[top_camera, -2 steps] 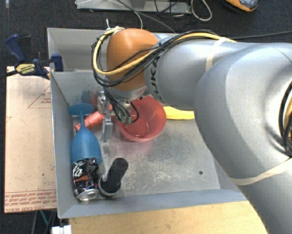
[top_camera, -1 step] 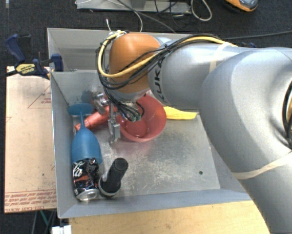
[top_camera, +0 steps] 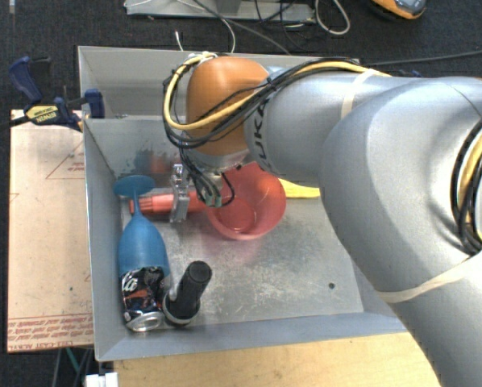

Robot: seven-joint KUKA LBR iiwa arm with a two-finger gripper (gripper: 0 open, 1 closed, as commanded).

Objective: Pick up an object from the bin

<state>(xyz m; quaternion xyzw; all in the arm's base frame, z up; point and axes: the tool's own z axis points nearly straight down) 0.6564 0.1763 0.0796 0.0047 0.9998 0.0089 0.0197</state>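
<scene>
Arm: fat rounded silver-grey links, pale seam bands at the joints. Black KUKA lettering near the wrist, partly hidden. Glossy orange dome cover on the wrist; yellow and black cables loop round it. Gripper: small, bare metal plus black parts.
</scene>
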